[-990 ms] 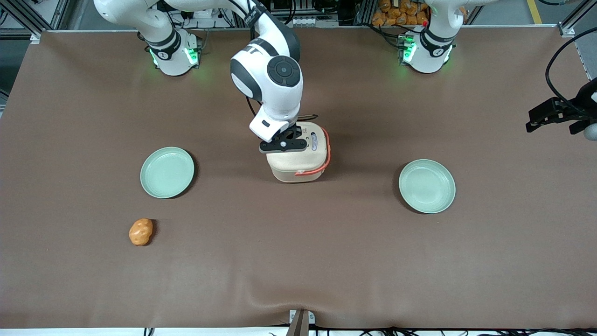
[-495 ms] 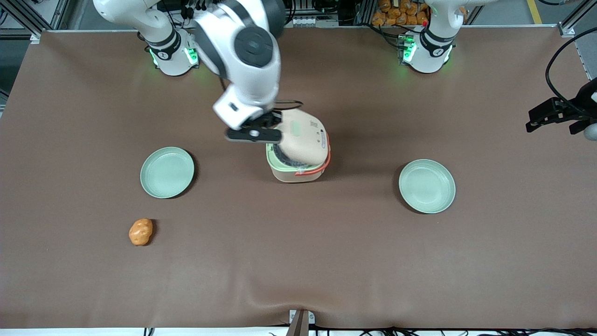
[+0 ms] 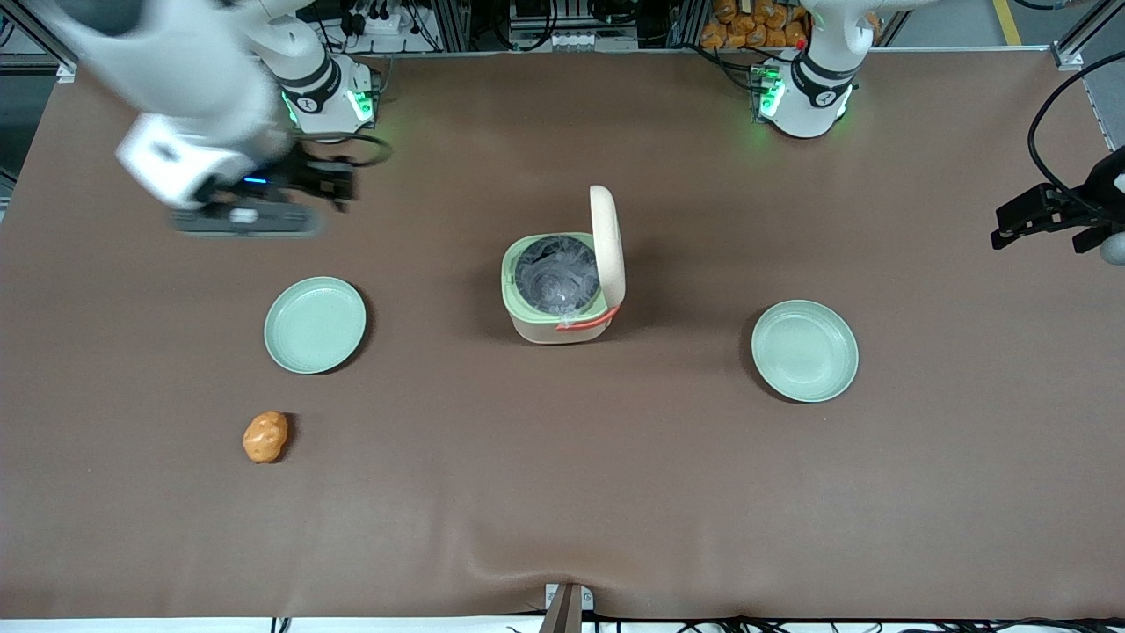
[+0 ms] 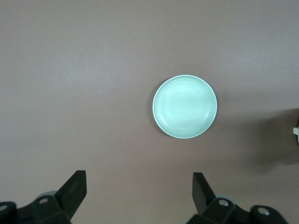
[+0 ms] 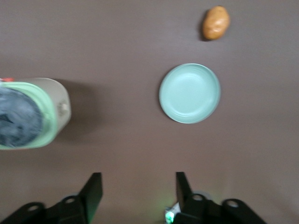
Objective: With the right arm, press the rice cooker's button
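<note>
jaws of the right arm's gripper [image 3: 330,182] hang released in the frame's upper left, holding nothing. rice cooker [image 3: 562,290] sits mid-frame on the brown bench [image 3: 562,492], lid upright, between two green plates [image 3: 315,324].

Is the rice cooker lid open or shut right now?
Open. The rice cooker has its lid standing upright, exposing the pale green rim and dark inner pot. The gripper, fingers apart, hangs toward the working arm's end of the table.
</note>
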You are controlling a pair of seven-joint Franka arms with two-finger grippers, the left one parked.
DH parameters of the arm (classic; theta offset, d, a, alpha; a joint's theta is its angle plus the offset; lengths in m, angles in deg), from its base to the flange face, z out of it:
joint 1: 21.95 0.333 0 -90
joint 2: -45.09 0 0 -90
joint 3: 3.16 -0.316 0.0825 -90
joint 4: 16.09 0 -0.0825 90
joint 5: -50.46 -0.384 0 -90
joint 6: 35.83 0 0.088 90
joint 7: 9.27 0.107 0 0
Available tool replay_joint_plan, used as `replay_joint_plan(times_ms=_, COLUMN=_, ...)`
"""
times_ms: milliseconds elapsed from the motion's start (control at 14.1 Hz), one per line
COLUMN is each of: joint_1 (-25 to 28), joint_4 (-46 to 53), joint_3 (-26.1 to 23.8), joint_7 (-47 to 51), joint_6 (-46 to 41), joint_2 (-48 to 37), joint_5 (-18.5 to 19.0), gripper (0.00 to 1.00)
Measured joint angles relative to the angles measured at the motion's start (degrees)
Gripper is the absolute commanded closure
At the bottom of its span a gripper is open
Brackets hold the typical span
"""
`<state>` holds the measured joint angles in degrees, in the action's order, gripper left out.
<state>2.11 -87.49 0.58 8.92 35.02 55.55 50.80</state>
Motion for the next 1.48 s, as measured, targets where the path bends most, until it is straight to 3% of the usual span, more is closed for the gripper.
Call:
replay_joint_plan(times_ms=283, joint_1=-13.1, joint_4=-0.4, joint_3=0.2, joint_7=-13.7, joint_6=-2.3, joint_2=-2.2, joint_5=0.0, gripper=0.00)
replay_joint_plan(times_ms=495, joint_1=-19.2, joint_4=-1.6, joint_3=0.2, joint_7=-16.3, joint_6=-2.1, joint_2=-3.0, joint_5=0.0, gripper=0.00)
replay_joint_plan(times_ms=707, joint_1=-22.0, joint_4=-6.0, joint_3=0.1, joint_7=-18.3, joint_6=1.1, joint_2=-5.1, joint_5=-0.1, gripper=0.00)
replay_joint_plan(times_ms=990, joint_1=-24.5, joint_4=-23.5, joint_3=0.1, joint_7=-22.0, joint_6=14.3, joint_2=-15.4, joint_5=-0.1, gripper=0.00)
replay_joint_plan(times_ms=1131, joint_1=-24.5, joint_4=-29.0, joint_3=-0.1, joint_7=-22.0, joint_6=16.5, joint_2=-20.3, joint_5=-0.1, gripper=0.00)
replay_joint_plan(times_ms=1485, joint_1=-24.5, joint_4=-28.0, joint_3=-0.6, joint_7=-22.0, joint_6=18.2, joint_2=-23.5, joint_5=-0.2, gripper=0.00)
